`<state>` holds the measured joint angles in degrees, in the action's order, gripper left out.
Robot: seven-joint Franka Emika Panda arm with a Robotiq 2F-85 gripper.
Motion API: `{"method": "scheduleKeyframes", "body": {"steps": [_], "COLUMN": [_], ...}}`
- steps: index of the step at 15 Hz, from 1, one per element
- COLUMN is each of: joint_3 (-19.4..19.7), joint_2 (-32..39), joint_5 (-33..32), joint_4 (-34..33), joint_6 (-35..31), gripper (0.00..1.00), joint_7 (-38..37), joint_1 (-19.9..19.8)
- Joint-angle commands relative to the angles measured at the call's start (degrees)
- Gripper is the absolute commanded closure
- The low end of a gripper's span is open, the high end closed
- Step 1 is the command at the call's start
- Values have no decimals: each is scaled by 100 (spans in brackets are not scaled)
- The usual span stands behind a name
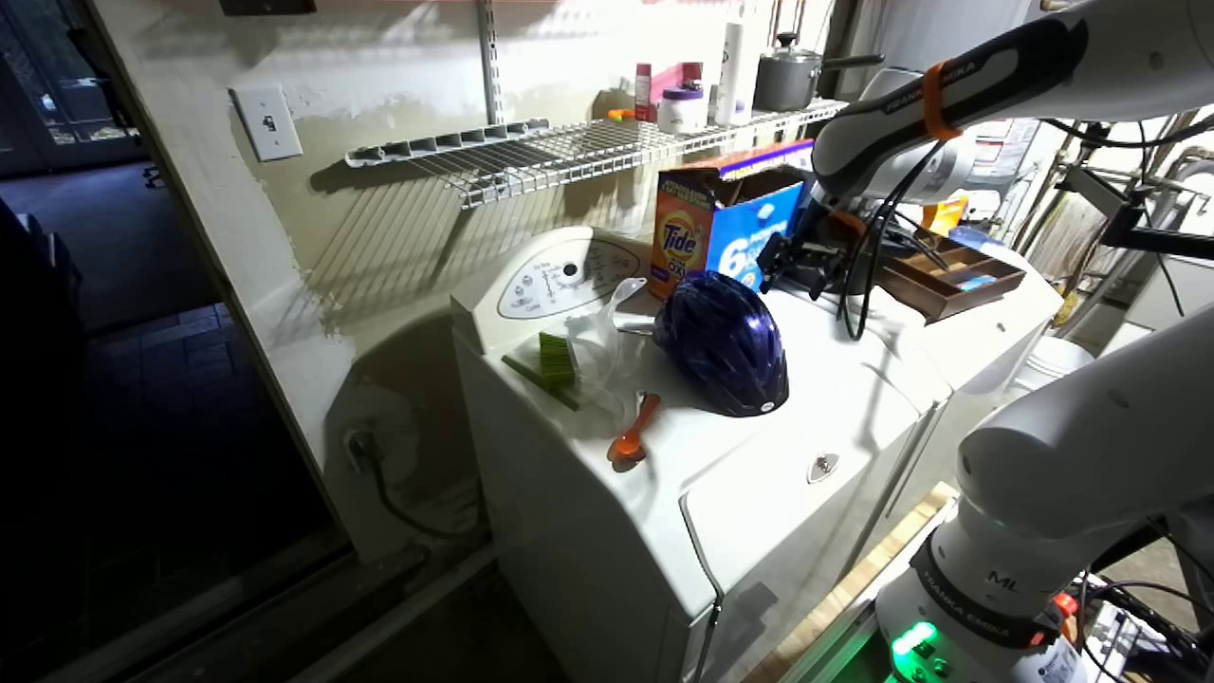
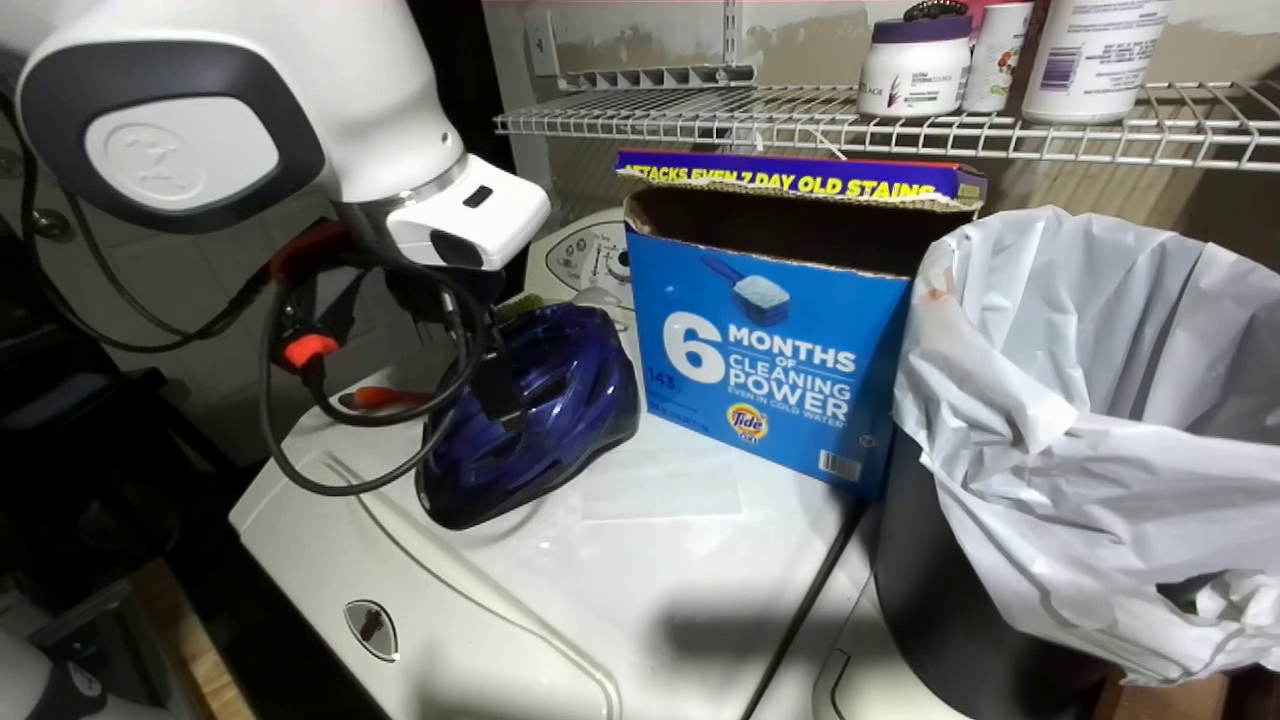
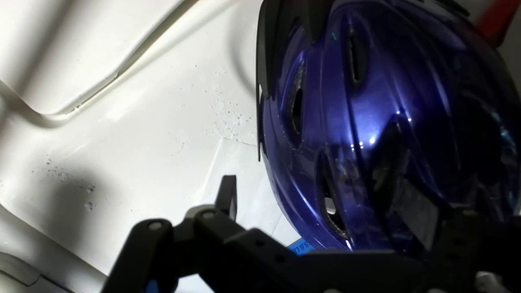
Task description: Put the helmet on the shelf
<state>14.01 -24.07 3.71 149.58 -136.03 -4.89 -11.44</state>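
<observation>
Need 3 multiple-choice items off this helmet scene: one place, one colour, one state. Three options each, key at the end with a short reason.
1. Place. Where is the dark blue bicycle helmet?
A. on the wire shelf
B. on top of the white laundry appliance
C. in the lined bin

2. Colour. What colour is behind the "6 MONTHS" lettering on the Tide box?
A. blue
B. green
C. red

3. State. How is the gripper?
A. shut on the helmet
B. shut on nothing
C. open

Key:
1: B, both exterior views show it resting there, beside the Tide box.
2: A, the white lettering stands on a blue panel in an exterior view.
3: C, its fingers stand wide apart in the wrist view.
</observation>
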Motion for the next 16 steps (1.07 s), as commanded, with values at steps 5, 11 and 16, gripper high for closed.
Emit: {"method": "scheduleKeyframes", "body": {"steps": [5,11,16], "joint_3": [-114,-196,-214], "joint_2": [493,840,1044], "joint_5": [417,467,523], "joint_4": [-177,-374,-582], "joint_6": [72,185,465], "gripper": [0,0,1], "joint_7": [-457,-524,-597], "joint_1": [-28,-11,1]}}
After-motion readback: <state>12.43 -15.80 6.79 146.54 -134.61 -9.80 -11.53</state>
